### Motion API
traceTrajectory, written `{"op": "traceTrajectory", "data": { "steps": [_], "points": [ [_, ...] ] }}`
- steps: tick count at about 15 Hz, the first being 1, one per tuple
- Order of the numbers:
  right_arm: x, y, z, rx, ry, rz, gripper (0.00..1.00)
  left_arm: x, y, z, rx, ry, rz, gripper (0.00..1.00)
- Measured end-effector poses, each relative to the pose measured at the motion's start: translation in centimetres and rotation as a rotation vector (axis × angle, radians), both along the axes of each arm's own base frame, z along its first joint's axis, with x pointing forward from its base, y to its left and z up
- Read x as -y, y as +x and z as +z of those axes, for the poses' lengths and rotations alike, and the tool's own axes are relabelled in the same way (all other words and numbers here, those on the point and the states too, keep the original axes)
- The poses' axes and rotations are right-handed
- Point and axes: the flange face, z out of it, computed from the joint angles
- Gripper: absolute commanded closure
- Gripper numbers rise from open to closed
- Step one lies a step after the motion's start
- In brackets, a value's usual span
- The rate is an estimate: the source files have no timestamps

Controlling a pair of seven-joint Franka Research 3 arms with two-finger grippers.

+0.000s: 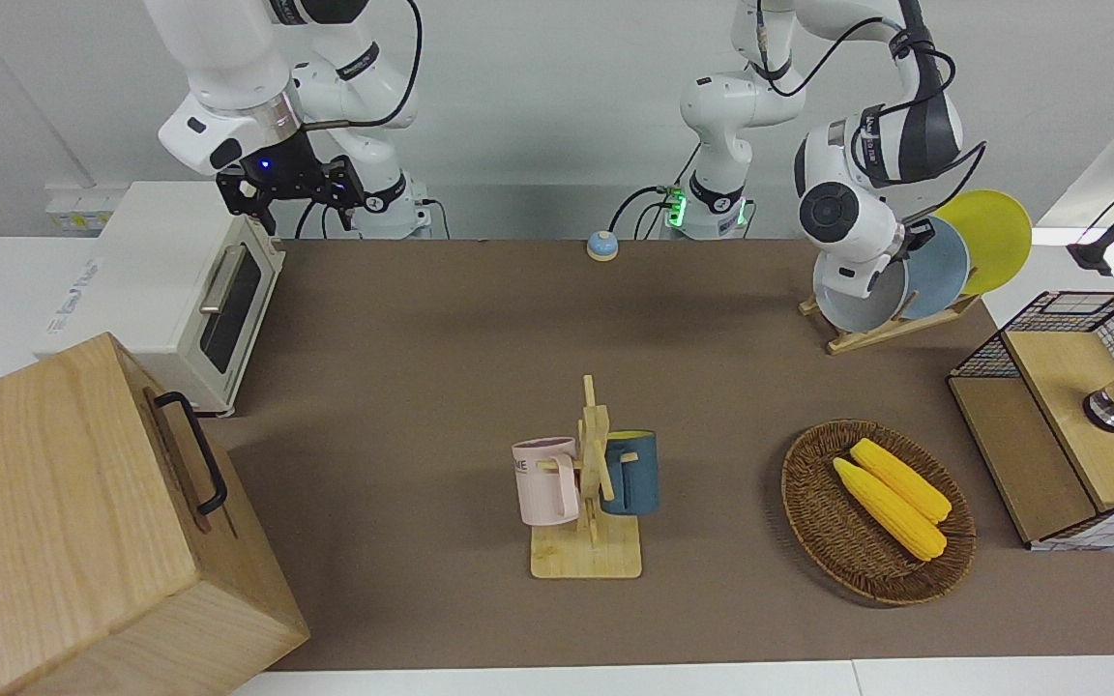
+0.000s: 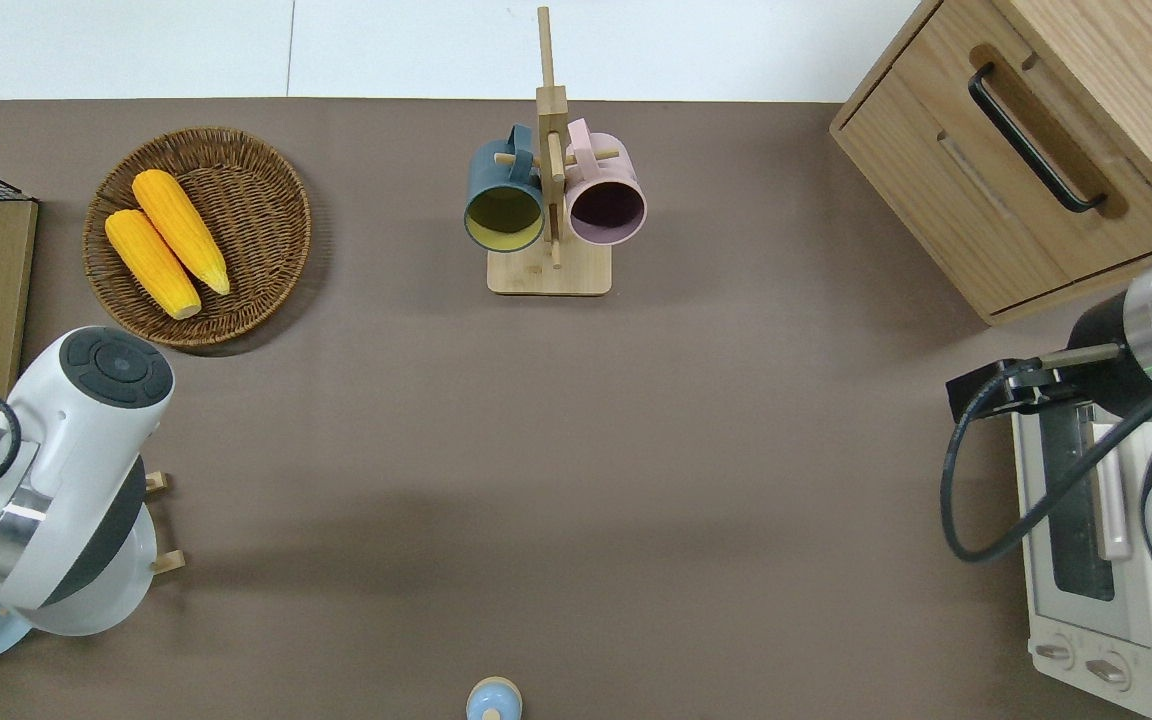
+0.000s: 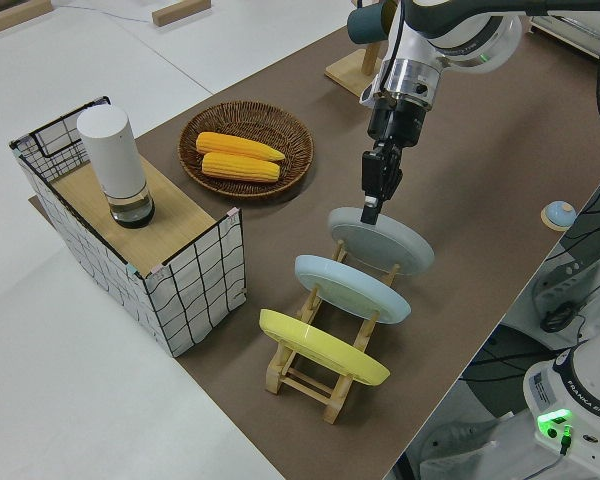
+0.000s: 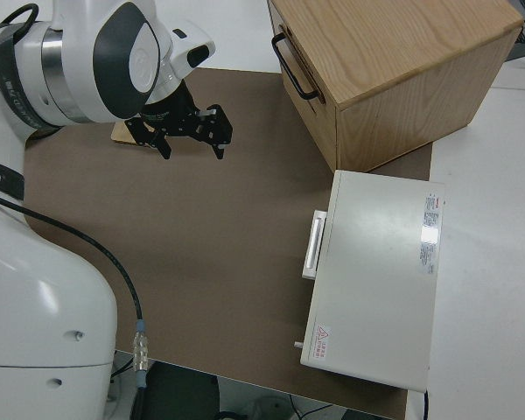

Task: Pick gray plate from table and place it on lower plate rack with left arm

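While the right arm is parked with its claw [image 4: 188, 131] fingers spread apart, the left arm does the work at its own end of the worktop [image 1: 441, 387]. The left claw [image 3: 374, 210] points aslant, more sideways than down, at the lower plate rack [image 3: 325, 375] and pinches the upper rim of the gray plate [image 3: 385, 240], fingers closed on that edge. The gray plate sits tilted in the rack slot farthest from the robots, leaning like its neighbours. Whether its lower edge is fully seated between the pegs cannot be told.

Next slot toward the robots holds the sky-blue plate [image 3: 350, 288], then the yellow plate [image 3: 320, 347] in the slot nearest the robots; all three are apart from each other. In the front view the gray plate [image 1: 857, 300] is partly covered by the left arm's wrist, with the sky-blue plate [image 1: 939, 271] and yellow plate [image 1: 992, 237] beside it. The overhead view shows only the rack's rail ends [image 2: 166, 562] sticking out from under the arm.

A wicker basket [image 1: 813, 522] with two corn cobs [image 1: 891, 493] sits farther from the robots than the rack. The wire-sided box [image 3: 180, 290] stands at the worktop's edge near the rack, with a white cylinder [image 3: 115, 165] on its wooden top. Mid-worktop, the mug stand [image 1: 591, 483] carries a pink mug [image 1: 545, 480] and a dark blue mug [image 1: 632, 472]. At the right arm's end are the white toaster oven [image 1: 180, 290] and the wooden drawer box [image 1: 83, 522].
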Motion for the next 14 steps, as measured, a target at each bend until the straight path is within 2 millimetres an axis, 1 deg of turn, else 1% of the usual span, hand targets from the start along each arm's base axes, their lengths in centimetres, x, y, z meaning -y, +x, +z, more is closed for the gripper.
{"op": "traceTrajectory", "data": {
  "steps": [2,3,4,5,11,14],
  "points": [
    [0.00,0.00,0.00,0.000,0.000,0.000,0.017,0.01,0.04,-0.14,-0.001,-0.001,-0.001,0.46],
    [0.00,0.00,0.00,0.000,0.000,0.000,0.017,0.02,0.06,-0.21,-0.003,-0.002,-0.001,0.39],
    [0.00,0.00,0.00,0.000,0.000,0.000,0.017,0.03,0.07,-0.27,-0.004,-0.003,-0.001,0.23],
    [0.00,0.00,0.00,0.000,0.000,0.000,0.017,0.03,0.08,-0.32,-0.006,-0.003,-0.002,0.01],
    [0.00,0.00,0.00,0.000,0.000,0.000,0.017,0.07,0.06,-0.39,-0.008,-0.008,0.000,0.01],
    [0.00,0.00,0.00,0.000,0.000,0.000,0.017,0.39,0.04,-0.36,-0.003,-0.042,0.019,0.01]
  ]
}}
